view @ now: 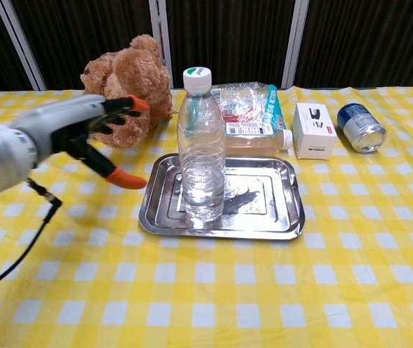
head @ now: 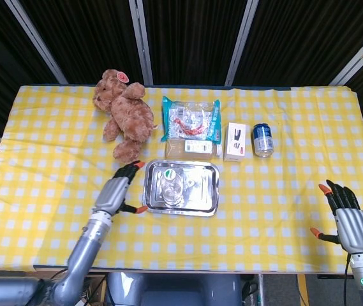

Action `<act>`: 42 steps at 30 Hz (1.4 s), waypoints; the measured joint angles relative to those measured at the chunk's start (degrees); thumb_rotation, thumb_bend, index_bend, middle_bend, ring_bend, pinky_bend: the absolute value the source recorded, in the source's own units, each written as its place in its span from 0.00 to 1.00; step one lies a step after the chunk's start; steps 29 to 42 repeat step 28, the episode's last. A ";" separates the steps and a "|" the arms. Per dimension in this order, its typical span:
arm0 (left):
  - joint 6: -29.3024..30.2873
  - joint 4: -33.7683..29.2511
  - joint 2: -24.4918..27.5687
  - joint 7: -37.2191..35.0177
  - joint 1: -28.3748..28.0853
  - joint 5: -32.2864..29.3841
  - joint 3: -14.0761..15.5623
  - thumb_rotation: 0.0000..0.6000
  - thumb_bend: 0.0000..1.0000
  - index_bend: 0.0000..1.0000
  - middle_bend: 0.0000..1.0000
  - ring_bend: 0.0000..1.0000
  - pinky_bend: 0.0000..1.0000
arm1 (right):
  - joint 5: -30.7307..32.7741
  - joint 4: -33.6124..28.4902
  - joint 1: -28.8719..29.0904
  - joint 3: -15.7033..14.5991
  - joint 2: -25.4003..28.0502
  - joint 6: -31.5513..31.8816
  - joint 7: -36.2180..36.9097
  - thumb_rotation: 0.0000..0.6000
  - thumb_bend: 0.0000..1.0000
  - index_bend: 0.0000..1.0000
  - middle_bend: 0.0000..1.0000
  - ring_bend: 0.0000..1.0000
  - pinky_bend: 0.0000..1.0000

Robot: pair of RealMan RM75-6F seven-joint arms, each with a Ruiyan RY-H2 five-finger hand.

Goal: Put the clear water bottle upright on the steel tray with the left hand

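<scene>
Clear water bottle (view: 202, 145) upright on steel tray (view: 264, 217); right arm (head: 350, 220) partly cropped.

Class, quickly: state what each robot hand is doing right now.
Left robot hand: open, holding nothing, beside the steel tray.
Right robot hand: open, holding nothing.

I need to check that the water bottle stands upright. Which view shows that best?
The chest view: it shows the water bottle side-on, standing upright on the tray, free of the left robot hand. The head view looks straight down on the bottle, showing mostly its cap.
</scene>
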 measured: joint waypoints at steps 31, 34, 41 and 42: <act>19.79 17.30 15.74 -15.64 24.87 24.29 12.00 1.00 0.20 0.13 0.09 0.00 0.00 | -0.45 3.18 0.72 0.60 -2.80 0.54 -1.59 1.00 0.05 0.11 0.00 0.00 0.00; 19.79 17.30 15.74 -15.64 24.87 24.29 12.00 1.00 0.20 0.13 0.09 0.00 0.00 | -0.45 3.18 0.72 0.60 -2.80 0.54 -1.59 1.00 0.05 0.11 0.00 0.00 0.00; 19.79 17.30 15.74 -15.64 24.87 24.29 12.00 1.00 0.20 0.13 0.09 0.00 0.00 | -0.45 3.18 0.72 0.60 -2.80 0.54 -1.59 1.00 0.05 0.11 0.00 0.00 0.00; 19.79 17.30 15.74 -15.64 24.87 24.29 12.00 1.00 0.20 0.13 0.09 0.00 0.00 | -0.45 3.18 0.72 0.60 -2.80 0.54 -1.59 1.00 0.05 0.11 0.00 0.00 0.00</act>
